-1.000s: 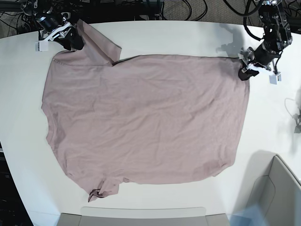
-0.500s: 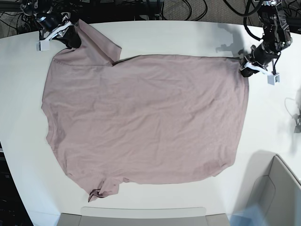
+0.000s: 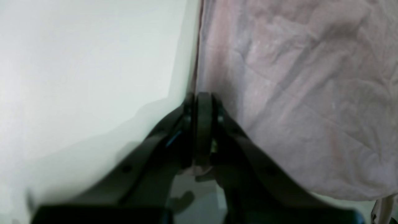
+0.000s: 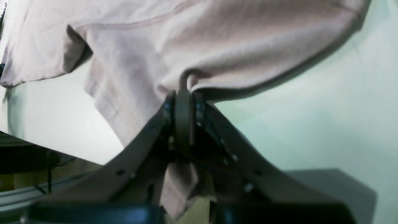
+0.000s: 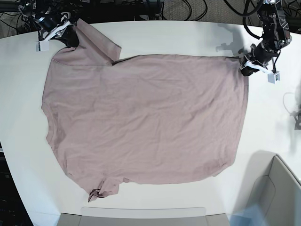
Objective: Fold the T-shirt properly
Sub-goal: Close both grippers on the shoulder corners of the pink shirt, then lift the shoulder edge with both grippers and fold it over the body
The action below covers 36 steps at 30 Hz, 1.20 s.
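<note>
T-shirt [image 5: 141,117] spread nearly flat on the white table [image 5: 188,37], dusty pink, taking up most of the surface. One sleeve lifted at the far corner on the base view's left; the other sleeve lies crumpled at the near edge.

Handling, judged from the look: thin, soft cloth, light, no stiffness at all. It will sag and drag wherever it is not carried, and wrinkles show across the body already. Best taken at corners and hems, both ends at once, so the edge between stays taut.

Right gripper [image 4: 185,93] — jaws closed on a bunched pinch of fabric at the sleeve and shoulder end; cloth rises from the grip and droops away, off the table there. Seen also in the base view [image 5: 69,38].

Left gripper [image 3: 203,96] — jaws pressed together at the opposite far corner, right on the hem edge; a scrap of pink shows between them, so a thin pinch seems held. Base view [image 5: 245,70] places it touching that corner.

The two grips sit well apart, along the shirt's far edge.
</note>
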Tool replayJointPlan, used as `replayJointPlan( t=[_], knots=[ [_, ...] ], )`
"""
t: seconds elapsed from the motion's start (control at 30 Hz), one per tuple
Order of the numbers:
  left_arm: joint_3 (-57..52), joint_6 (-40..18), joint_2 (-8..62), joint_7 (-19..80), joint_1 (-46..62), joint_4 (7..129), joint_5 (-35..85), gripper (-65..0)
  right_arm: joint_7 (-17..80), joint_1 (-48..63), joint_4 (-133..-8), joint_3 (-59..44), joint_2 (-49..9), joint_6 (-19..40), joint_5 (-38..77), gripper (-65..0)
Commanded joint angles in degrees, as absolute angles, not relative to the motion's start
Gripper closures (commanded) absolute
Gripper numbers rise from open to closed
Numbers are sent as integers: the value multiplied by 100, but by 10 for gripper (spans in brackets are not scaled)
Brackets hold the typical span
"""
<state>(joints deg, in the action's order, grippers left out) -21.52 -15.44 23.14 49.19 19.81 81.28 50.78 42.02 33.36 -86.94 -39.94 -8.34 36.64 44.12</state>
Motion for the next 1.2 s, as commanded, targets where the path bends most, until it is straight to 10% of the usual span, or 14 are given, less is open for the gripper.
replayJointPlan(
  t=[0.0,1.17],
  knots=[
    [-2141,-1411,2334,5191,2044,8119,4813,0,4374,3407,-8699,-4004,-875,3538,4171,0],
    [-3081,-1376,2141,5710,2712,10255,4804,0,4374,3662,-10844,-5121,-822,3486,3952,0]
  ],
)
